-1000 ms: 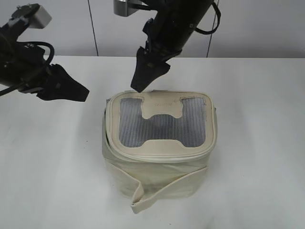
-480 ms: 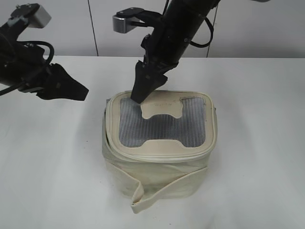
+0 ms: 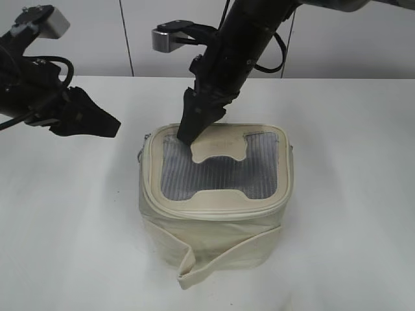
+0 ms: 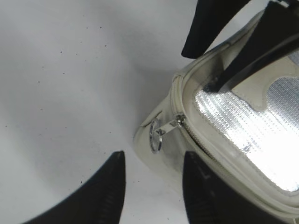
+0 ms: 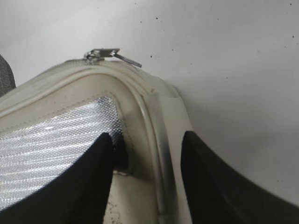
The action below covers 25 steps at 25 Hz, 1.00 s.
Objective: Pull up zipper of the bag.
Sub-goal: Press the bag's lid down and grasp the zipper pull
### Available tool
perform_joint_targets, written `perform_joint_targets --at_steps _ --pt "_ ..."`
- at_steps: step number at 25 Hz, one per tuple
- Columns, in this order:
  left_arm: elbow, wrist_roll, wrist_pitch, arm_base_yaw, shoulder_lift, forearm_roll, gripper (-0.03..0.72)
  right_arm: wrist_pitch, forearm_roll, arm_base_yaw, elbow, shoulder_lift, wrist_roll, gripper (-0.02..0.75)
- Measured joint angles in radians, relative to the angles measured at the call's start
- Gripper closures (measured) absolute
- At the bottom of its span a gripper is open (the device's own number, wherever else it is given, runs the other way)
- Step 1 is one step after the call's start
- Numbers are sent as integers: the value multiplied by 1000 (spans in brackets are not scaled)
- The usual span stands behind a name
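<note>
The cream bag (image 3: pixel 220 236) stands mid-table, its lid showing grey mesh and an H-shaped patch. The zipper (image 3: pixel 150 188) runs round the lid rim. One silver ring pull (image 3: pixel 140 155) hangs at the lid's left corner; in the left wrist view the ring (image 4: pixel 156 135) lies just ahead of my open, empty left gripper (image 4: pixel 154 156) (image 3: pixel 107 126), which hovers left of the bag. My right gripper (image 3: pixel 185 136) is open and straddles the lid's far-left rim (image 5: pixel 147 135), one finger on the mesh and one outside. The same ring pull (image 5: pixel 105 53) lies beyond it.
A loose cream strap (image 3: pixel 194 262) hangs down the bag's front to the white table (image 3: pixel 350 194). A pale wall with dark vertical seams (image 3: pixel 126 39) stands behind the table. The right arm reaches down over the bag's far side.
My right gripper has come down from above the bag's far edge onto the lid's far-left corner, pressing it a little. The left arm has not moved.
</note>
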Motion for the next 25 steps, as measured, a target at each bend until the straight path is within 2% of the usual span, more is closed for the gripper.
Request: perform_joint_targets --at_steps 2,7,9,17,25 --pt "0 0 0 0 0 0 370 3 2 0 -2 3 0 411" --pt "0 0 1 0 0 0 370 4 5 3 -3 4 1 626" --pt "0 0 1 0 0 0 370 4 5 3 -3 4 3 684" --pt "0 0 -5 -3 2 63 367 4 -4 4 -21 5 16 689" --pt "-3 28 -20 -23 50 97 305 4 -19 7 -47 10 27 689"
